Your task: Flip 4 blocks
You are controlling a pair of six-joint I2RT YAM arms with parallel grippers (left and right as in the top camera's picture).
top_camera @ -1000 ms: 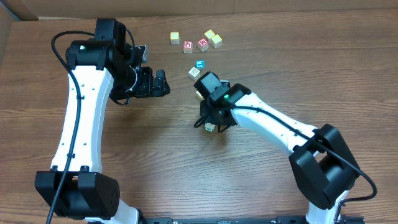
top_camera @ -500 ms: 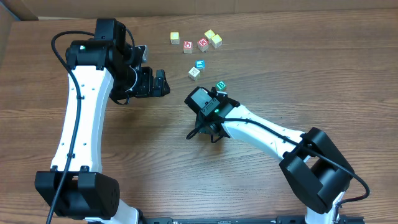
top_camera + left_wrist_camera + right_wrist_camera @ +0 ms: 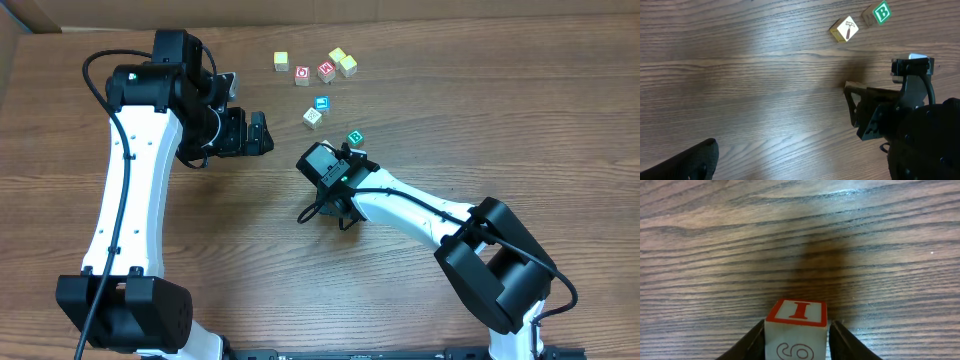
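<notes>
Right wrist view: my right gripper [image 3: 797, 339] is around, not yet closed on, the block [image 3: 798, 311] centred between its fingers, red I up; spread left gripper [image 3: 262, 133] lies farther from it.

one block [image 3: 796, 330] on table [image 3: 700, 255] btwn r gripper [image 3: 796, 342] fingers; b block [image 3: 354, 138] nearby, other blocks [image 3: 326, 71] farther back.

Left wrist view, upper right: the green-print block [image 3: 882, 12] reads "B". Right wrist view, bottom centre: the red-bordered block [image 3: 796, 330] reads "I" on top, "9" below.
</notes>
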